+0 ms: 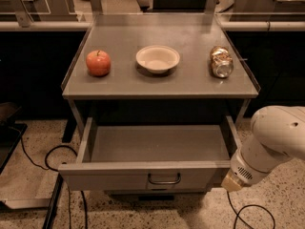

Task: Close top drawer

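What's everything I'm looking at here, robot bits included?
apple: 1, red, left on the cabinet top
bowl: 1, cream, centre of the cabinet top
can: 1, silver and gold, on its side, right of the bowl
cabinet: 1, grey, centre of view
top drawer: 1, grey, pulled out, dark loop handle on its front
cables: at least 2, black, on the speckled floor left and lower right
robot arm: 1, white, lower right
gripper: 1, at the arm's tan end, by the drawer's front right corner
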Controlling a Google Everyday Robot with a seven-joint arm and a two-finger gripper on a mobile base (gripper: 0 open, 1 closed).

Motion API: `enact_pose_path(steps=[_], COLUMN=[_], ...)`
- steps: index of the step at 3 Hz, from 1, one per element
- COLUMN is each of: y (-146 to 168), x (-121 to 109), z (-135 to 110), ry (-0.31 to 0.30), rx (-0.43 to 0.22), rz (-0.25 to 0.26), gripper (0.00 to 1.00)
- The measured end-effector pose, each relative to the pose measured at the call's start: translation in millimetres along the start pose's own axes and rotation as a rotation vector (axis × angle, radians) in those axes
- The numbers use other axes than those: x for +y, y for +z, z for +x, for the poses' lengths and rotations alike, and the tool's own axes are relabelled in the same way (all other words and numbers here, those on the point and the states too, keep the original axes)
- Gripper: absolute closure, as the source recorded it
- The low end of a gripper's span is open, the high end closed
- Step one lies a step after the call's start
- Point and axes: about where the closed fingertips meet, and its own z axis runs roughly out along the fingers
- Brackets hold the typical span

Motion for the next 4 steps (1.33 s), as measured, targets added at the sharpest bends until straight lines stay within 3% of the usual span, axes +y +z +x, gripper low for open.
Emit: enact_pose_path(steps=[1,2,3,4], y=[2,5,-4,-4], x=[2,-20,-50,-50], z=[5,-2,-17,-17], ry=[0.031,0.114,0.143,0.143], rx=[0.012,-0.032,-0.069,-0.069], rz=[-0.001,0.031,0.097,0.097], gripper=[1.00,1.00,1.00,1.00])
